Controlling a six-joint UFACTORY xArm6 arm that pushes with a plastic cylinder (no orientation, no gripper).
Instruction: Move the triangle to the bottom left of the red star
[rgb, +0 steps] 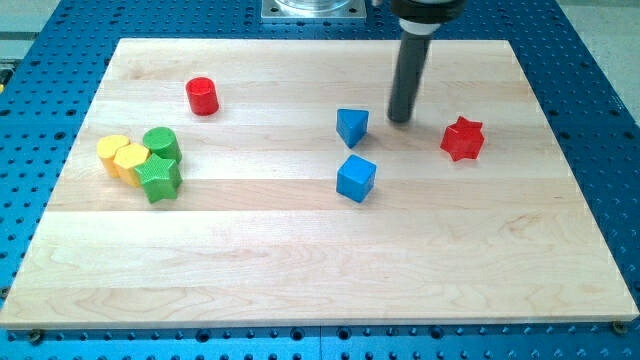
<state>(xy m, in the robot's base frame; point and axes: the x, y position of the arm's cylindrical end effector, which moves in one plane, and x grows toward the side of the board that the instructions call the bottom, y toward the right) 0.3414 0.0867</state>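
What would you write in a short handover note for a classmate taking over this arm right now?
My tip rests on the board between the blue triangle and the red star, just right of the triangle, apparently not touching it.
The triangle sits left of the star, roughly level with it.
Done: nothing visible yet.
Left: push the triangle to the star's bottom left, steering around the blue cube below it.
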